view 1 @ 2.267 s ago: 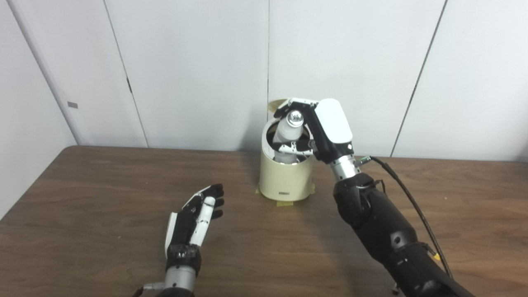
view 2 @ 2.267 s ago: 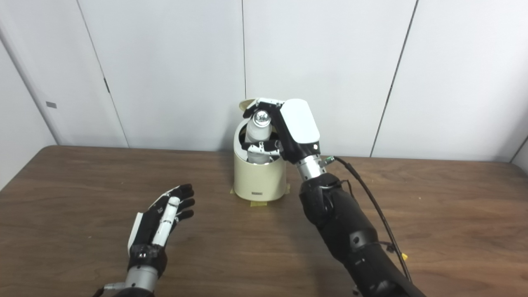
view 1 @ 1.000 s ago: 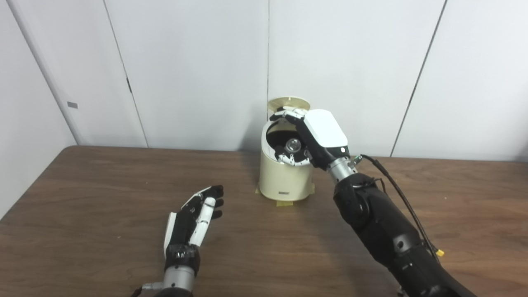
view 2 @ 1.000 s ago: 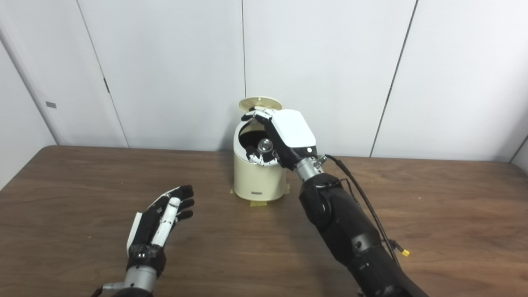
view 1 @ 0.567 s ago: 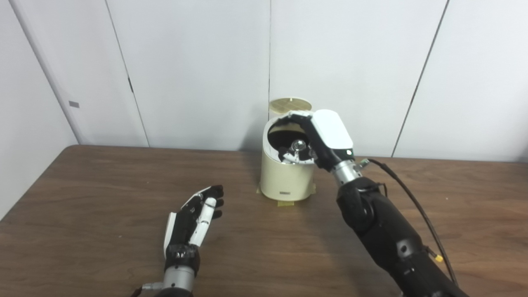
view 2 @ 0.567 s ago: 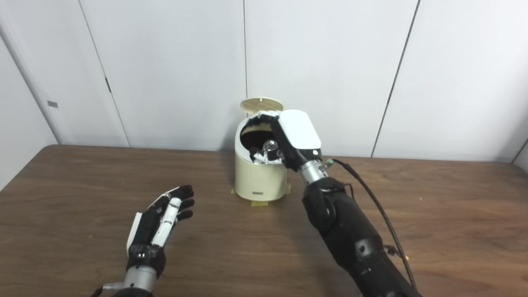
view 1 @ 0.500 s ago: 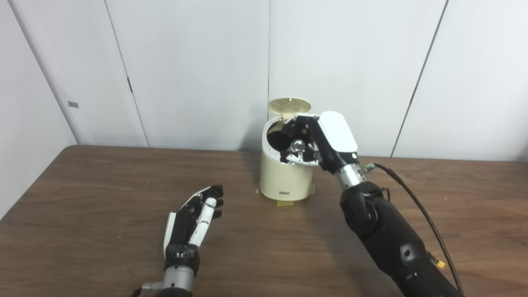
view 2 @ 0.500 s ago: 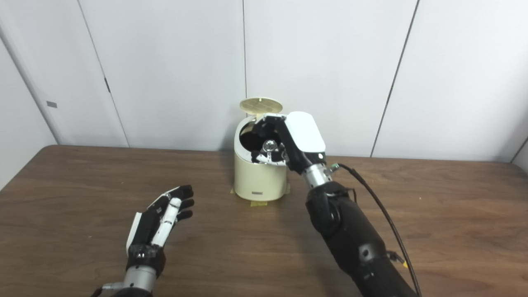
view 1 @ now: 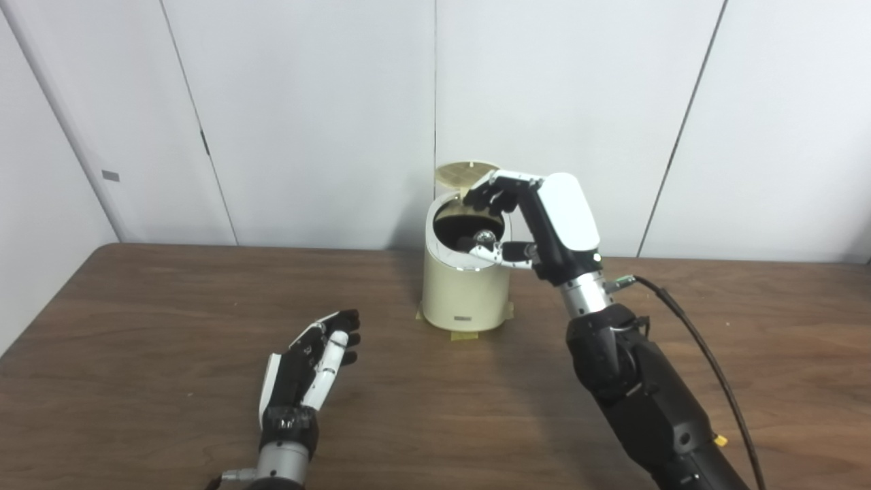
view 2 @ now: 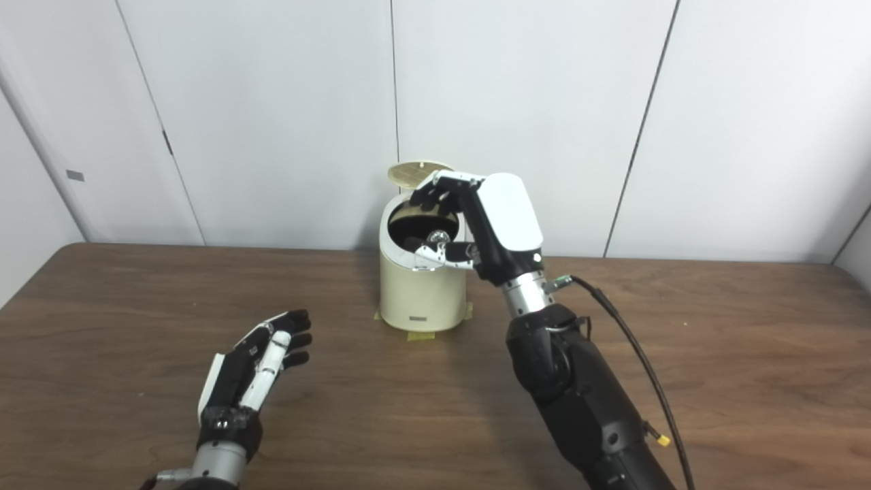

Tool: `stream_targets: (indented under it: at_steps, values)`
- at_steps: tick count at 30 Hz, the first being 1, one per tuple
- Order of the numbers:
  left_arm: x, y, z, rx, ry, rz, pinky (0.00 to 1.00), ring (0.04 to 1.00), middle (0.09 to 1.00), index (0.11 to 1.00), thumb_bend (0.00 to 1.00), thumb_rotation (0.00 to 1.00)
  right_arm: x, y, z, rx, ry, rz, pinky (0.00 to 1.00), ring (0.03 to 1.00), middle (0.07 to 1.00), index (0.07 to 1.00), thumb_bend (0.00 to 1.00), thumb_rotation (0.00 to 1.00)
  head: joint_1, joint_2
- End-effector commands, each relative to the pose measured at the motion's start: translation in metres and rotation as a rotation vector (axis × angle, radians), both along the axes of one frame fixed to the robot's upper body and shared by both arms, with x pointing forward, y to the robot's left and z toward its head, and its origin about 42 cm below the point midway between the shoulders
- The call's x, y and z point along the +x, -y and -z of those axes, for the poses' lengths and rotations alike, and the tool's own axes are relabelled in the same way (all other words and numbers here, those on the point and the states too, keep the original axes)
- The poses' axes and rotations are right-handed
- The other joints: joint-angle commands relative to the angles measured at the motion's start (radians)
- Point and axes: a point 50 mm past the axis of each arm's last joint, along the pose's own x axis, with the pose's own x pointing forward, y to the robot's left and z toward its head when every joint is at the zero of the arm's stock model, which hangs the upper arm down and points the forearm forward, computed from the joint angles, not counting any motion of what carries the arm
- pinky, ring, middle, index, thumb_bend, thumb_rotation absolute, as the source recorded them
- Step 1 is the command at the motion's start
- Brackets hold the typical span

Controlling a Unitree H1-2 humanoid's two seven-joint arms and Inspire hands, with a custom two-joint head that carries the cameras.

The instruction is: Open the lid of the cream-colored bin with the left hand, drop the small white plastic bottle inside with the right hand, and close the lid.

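Observation:
The cream-colored bin (view 1: 465, 289) stands at the far middle of the table, and its round lid (view 1: 465, 174) stands upright behind the opening. Inside the dark opening only the shiny cap of the small white bottle (view 1: 484, 237) shows. My right hand (view 1: 537, 218) hovers over the bin's right rim, open, with fingers curled above the opening and thumb across the rim; nothing is held. My left hand (view 1: 307, 364) rests low over the table to the bin's front left, open and empty, fingers pointing toward the bin.
Tan tape (view 1: 464, 335) shows under the bin's base. A white panelled wall (view 1: 306, 116) rises right behind the table's far edge. A black cable (view 1: 687, 333) runs along my right forearm. Bare brown tabletop (view 1: 150, 327) lies on both sides.
My right hand lowered the bottle into the bin, let it go and drew up and to the right. The view has shifted slightly. The left hand stayed put.

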Motion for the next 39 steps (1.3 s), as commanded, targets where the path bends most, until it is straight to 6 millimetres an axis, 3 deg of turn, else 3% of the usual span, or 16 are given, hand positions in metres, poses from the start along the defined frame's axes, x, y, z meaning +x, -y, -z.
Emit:
stream_targets:
  at_steps: [1, 9, 19, 21, 23, 25, 29, 32, 35, 39]
  values:
    - [0.009, 0.002, -0.015, -0.006, 0.077, 0.015, 0.75, 0.777, 0.785, 0.754, 0.40, 0.61, -0.002, 0.012, -0.023, 0.068, 0.073, 0.000, 0.37, 0.416, 0.491, 0.495, 0.50, 0.00, 0.000, -0.001]
    - [0.012, -0.001, -0.014, -0.001, 0.078, 0.021, 0.75, 0.776, 0.777, 0.746, 0.39, 0.59, -0.024, 0.043, -0.018, 0.285, -0.033, 0.074, 0.31, 0.424, 0.512, 0.510, 0.50, 0.00, -0.008, -0.007]
    - [0.016, -0.016, -0.012, 0.009, 0.086, 0.018, 0.76, 0.778, 0.777, 0.753, 0.41, 0.59, -0.066, 0.089, 0.011, 0.531, -0.399, 0.091, 0.44, 0.433, 0.502, 0.519, 0.52, 0.00, -0.021, -0.014]
    - [0.015, -0.019, -0.011, 0.006, 0.086, 0.020, 0.75, 0.774, 0.773, 0.766, 0.39, 0.58, -0.075, 0.094, 0.021, 0.569, -0.473, 0.060, 0.47, 0.527, 0.494, 0.504, 0.52, 0.00, -0.027, -0.013]
    - [0.014, -0.022, -0.012, -0.001, 0.088, 0.023, 0.75, 0.773, 0.773, 0.778, 0.38, 0.55, -0.083, 0.097, 0.029, 0.589, -0.533, 0.030, 0.51, 0.594, 0.639, 0.499, 0.51, 0.12, -0.034, -0.013]
    - [0.014, -0.024, -0.013, -0.019, 0.086, 0.022, 0.76, 0.778, 0.775, 0.796, 0.37, 0.53, -0.094, 0.099, 0.038, 0.591, -0.586, -0.002, 0.57, 0.680, 0.732, 0.701, 0.53, 0.35, -0.037, -0.011]
    - [0.018, -0.028, -0.017, -0.026, 0.088, 0.025, 0.77, 0.788, 0.794, 0.821, 0.37, 0.52, -0.113, 0.102, 0.054, 0.615, -0.661, -0.057, 0.65, 0.791, 0.833, 0.834, 0.54, 0.61, -0.042, -0.012]
    - [0.026, -0.028, -0.027, 0.001, 0.097, 0.048, 0.78, 0.799, 0.802, 0.836, 0.37, 0.55, -0.128, 0.103, 0.068, 0.642, -0.699, -0.063, 0.71, 0.860, 0.895, 0.883, 0.56, 0.77, -0.043, -0.014]
    - [0.039, -0.028, -0.042, 0.037, 0.113, 0.081, 0.78, 0.814, 0.829, 0.854, 0.38, 0.59, -0.143, 0.099, 0.083, 0.735, -0.731, -0.055, 0.82, 0.924, 0.950, 0.916, 0.58, 0.88, -0.049, -0.017]
    - [0.057, -0.027, -0.059, 0.056, 0.141, 0.113, 0.83, 0.837, 0.860, 0.875, 0.39, 0.62, -0.155, 0.095, 0.098, 0.838, -0.743, -0.055, 0.89, 0.955, 0.976, 0.949, 0.55, 0.98, -0.048, -0.024]
